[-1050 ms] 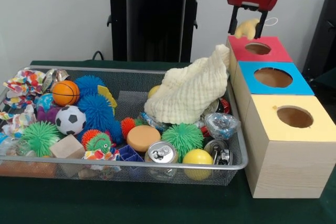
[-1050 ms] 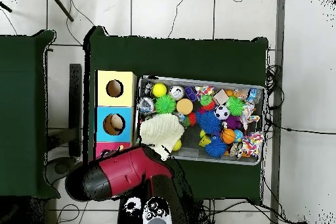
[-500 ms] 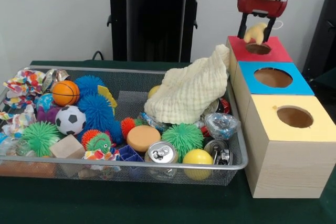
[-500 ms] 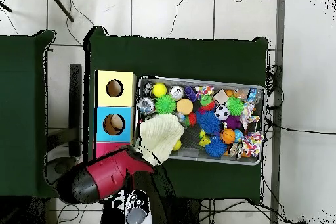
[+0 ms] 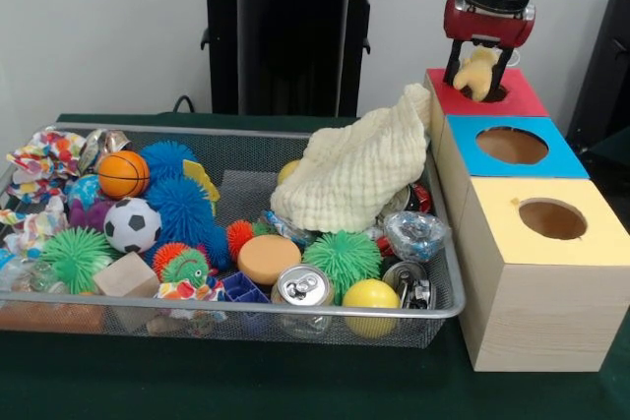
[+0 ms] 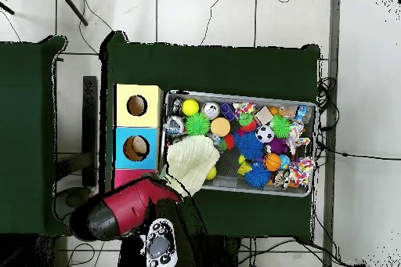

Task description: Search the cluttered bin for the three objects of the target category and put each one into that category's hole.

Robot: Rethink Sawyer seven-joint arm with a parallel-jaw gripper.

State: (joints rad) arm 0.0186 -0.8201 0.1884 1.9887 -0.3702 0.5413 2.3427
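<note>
Pale yellow plush toy (image 5: 479, 72) pinched in my gripper (image 5: 479, 74), long axis vertical, tail hanging straight below into red box (image 5: 512, 97) hole.

Plain pale wall (image 5: 98, 27), dk green table (image 6: 235, 64), white tiled floor (image 6: 364, 84) w/ loose cables (image 6: 325, 95).

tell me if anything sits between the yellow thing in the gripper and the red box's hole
Nothing visible does. The gripper holds the pale yellow thing directly over the red box, its lower end already at the hole. The cream cloth lies off to the side in the bin.
</note>
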